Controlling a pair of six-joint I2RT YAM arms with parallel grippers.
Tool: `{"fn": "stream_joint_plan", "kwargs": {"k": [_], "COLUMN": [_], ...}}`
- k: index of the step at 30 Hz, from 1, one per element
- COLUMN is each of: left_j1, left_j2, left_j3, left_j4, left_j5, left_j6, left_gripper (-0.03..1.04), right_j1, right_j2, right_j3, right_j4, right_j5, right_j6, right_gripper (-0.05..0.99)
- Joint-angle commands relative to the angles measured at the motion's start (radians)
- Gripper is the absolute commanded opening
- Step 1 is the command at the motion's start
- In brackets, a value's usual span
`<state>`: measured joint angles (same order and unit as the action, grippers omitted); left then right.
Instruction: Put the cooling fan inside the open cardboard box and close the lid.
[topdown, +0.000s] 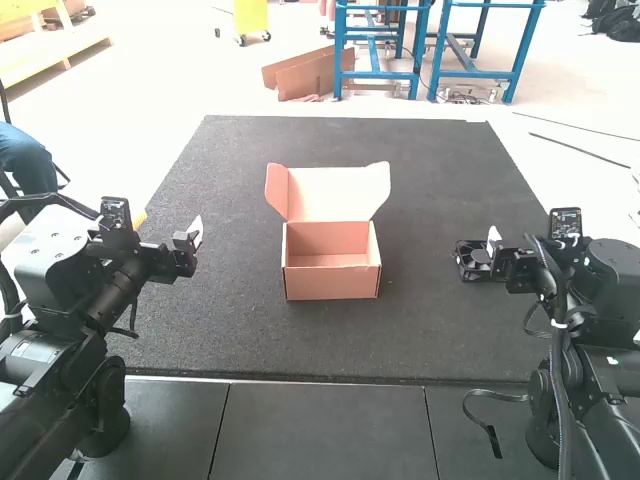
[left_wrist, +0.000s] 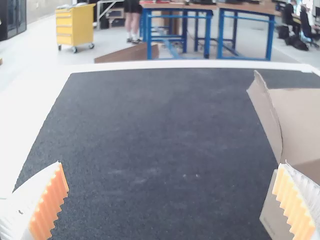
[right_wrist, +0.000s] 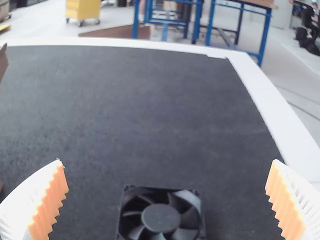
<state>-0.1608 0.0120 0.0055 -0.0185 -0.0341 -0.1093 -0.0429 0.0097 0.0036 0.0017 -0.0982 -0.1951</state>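
High view: cardboard box (topdown: 331, 283) sat mid-mat on the black mat (topdown: 430, 170) covering the worktop (topdown: 150, 140), open, with its lid (topdown: 330, 192) standing up at the far side and side flaps splayed. Box interior looked bare. Cooling fan (topdown: 470, 262) was on the mat, well to the right of the box, not in it. Right gripper (topdown: 490, 258) sat right at the fan, well above the mat. Left gripper (topdown: 193, 248) hung over the mat's left edge, well apart from the box, with one white fingertip sticking up.

Left wrist view: left gripper (left_wrist: 169, 200) was spread wide, orange ribbed pads (left_wrist: 47, 210) far apart, with nothing between them but mat. One side of the box (left_wrist: 295, 135) and a raised flap showed near one finger; couldn't tell if the finger touched it.

Right wrist view: right gripper (right_wrist: 165, 175) was also fully spread and held nothing. Fan (right_wrist: 160, 216) lay flat on the mat, blades and hub facing up, roughly centred between the two fingers (right_wrist: 47, 205), with a clear gap to each pad. White worktop border (right_wrist: 280, 125) ran along the mat's edge beyond it.
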Motion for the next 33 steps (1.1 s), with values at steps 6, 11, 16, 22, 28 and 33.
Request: {"fn": "stream_joint_plan", "kwargs": {"k": [6, 11, 16, 22, 28, 33], "left_j1": [0.01, 0.01, 0.01, 0.01, 0.007, 0.01], "left_j2": [-0.012, -0.012, -0.012, -0.012, -0.006, 0.101], "left_j3": [-0.007, -0.007, -0.006, 0.002, 0.076, 0.151], "left_j4": [0.015, 0.028, 0.078, 0.173, 0.167, 0.187], "left_j5": [-0.007, -0.016, -0.038, -0.076, -0.084, -0.086], "left_j6": [0.025, 0.026, 0.033, 0.057, 0.057, 0.06], "left_gripper": [0.97, 0.97, 0.97, 0.97, 0.97, 0.97], "right_j1": [-0.003, -0.005, -0.005, -0.003, -0.009, -0.009], "right_j2": [-0.011, -0.011, -0.011, -0.011, -0.002, 0.121], "right_j3": [-0.004, -0.004, -0.004, -0.002, 0.065, 0.161], "right_j4": [-0.012, -0.006, 0.061, 0.216, 0.218, 0.219], "right_j5": [-0.012, -0.009, 0.022, 0.074, 0.086, 0.118], "right_j6": [0.039, 0.06, 0.086, 0.091, 0.091, 0.091], "right_gripper": [0.91, 0.91, 0.91, 0.91, 0.91, 0.91]}}
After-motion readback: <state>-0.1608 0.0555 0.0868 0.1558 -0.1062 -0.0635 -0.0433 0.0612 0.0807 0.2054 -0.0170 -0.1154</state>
